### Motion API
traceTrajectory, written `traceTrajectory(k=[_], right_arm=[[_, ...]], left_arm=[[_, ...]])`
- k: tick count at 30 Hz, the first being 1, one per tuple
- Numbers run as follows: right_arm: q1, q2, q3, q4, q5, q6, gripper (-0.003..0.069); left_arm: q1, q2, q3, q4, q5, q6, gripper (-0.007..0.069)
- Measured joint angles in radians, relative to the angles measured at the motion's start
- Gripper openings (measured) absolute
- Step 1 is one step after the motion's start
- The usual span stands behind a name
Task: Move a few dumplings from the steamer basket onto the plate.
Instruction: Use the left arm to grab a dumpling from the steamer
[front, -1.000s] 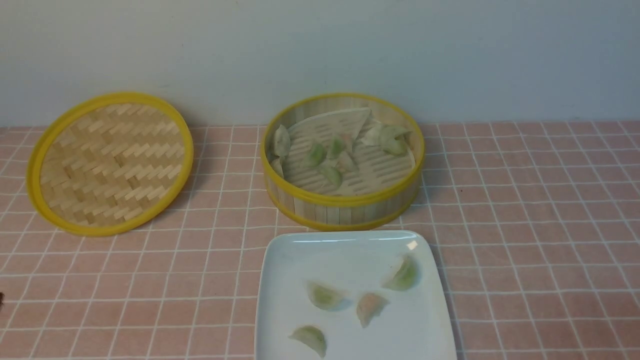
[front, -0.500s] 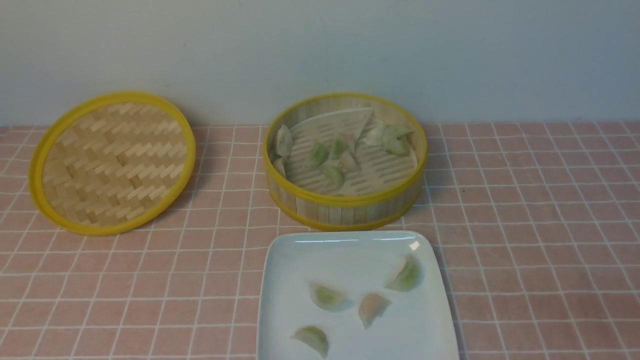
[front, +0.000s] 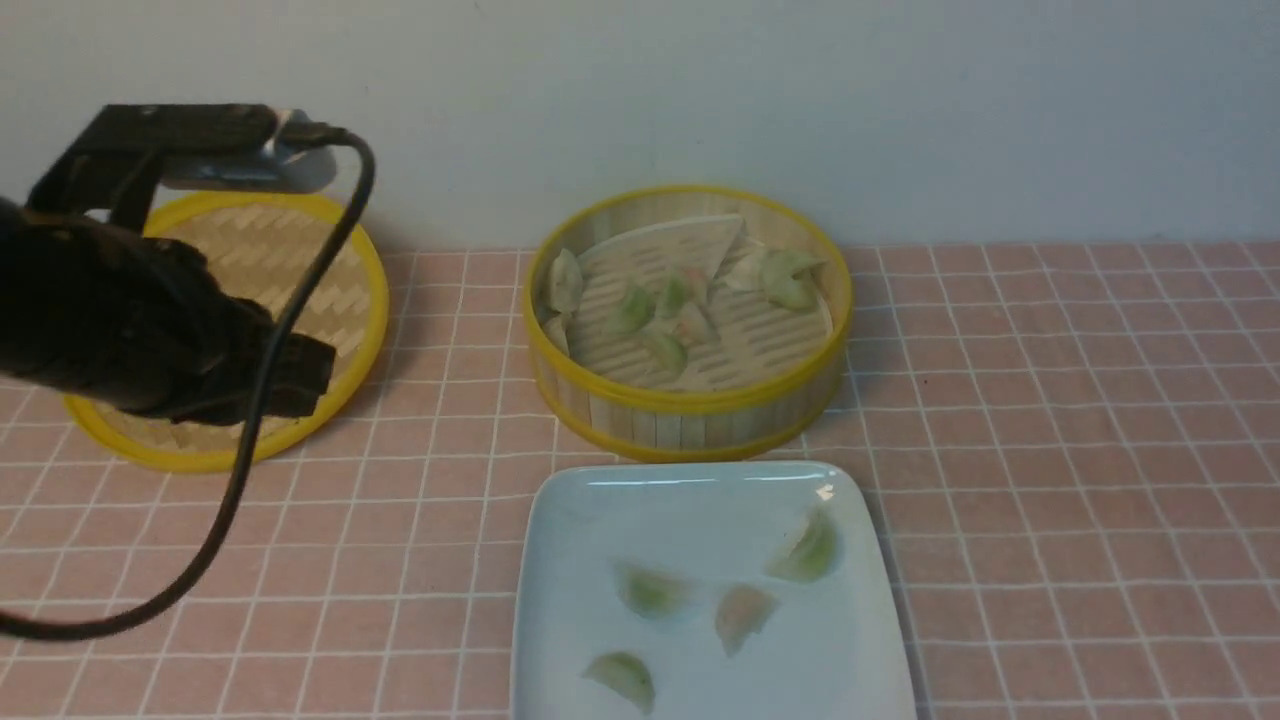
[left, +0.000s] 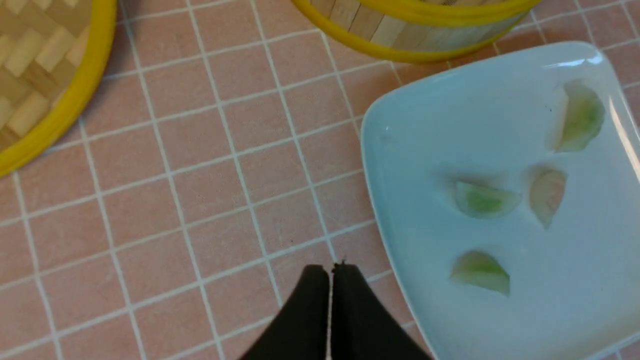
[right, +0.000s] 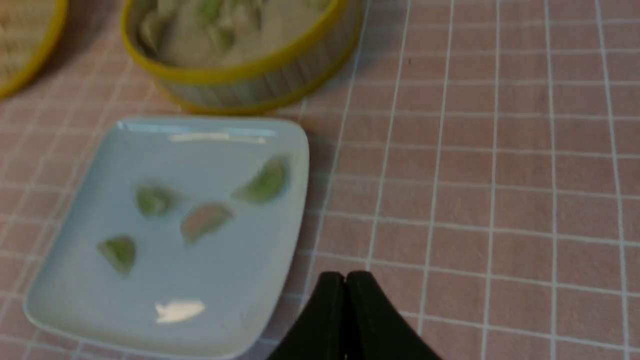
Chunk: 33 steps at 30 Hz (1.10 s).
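Four dumplings (front: 740, 615) lie apart on the plate (front: 830, 665); others sit in the basket (front: 685, 425). Left end effector (left: 331, 272) and right end effector (right: 345, 280) are each pressed together, empty.

Front camera looks forward and down; wrist cameras look down past the left gripper's (left: 330, 269) and right gripper's (right: 345, 275) tips, left closest. All share the plate (front: 700, 520).

Four dumplings (right: 266, 181) on the plate (right: 165, 280), beside the steamer basket (right: 250, 82)
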Motion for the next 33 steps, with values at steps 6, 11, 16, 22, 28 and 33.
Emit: traceTrajectory(k=[6, 11, 16, 22, 28, 33], right_arm=[[0.001, 0.19, -0.112, 0.007, 0.036, -0.07, -0.0015], [0.001, 0.234, -0.118, 0.015, 0.037, -0.075, -0.0015], [0.001, 0.234, -0.119, 0.017, 0.037, -0.075, -0.0015], [0.001, 0.234, -0.119, 0.036, 0.037, -0.075, -0.0015], [0.001, 0.234, -0.119, 0.051, 0.037, -0.075, -0.0015], [0.001, 0.234, -0.119, 0.058, 0.037, -0.075, -0.0015]], left_arm=[[-0.115, 0.245, -0.243, 0.031, 0.006, 0.016, -0.0006], [-0.168, 0.461, -0.495, 0.078, 0.011, 0.022, -0.0006], [-0.211, 0.641, -0.676, 0.118, -0.003, 0.09, 0.0043], [-0.23, 0.819, -0.793, 0.11, -0.125, 0.087, 0.0248], [-0.23, 0.948, -0.816, 0.11, -0.24, 0.047, 0.0386], [-0.23, 1.013, -0.817, 0.104, -0.299, 0.041, 0.0395]])
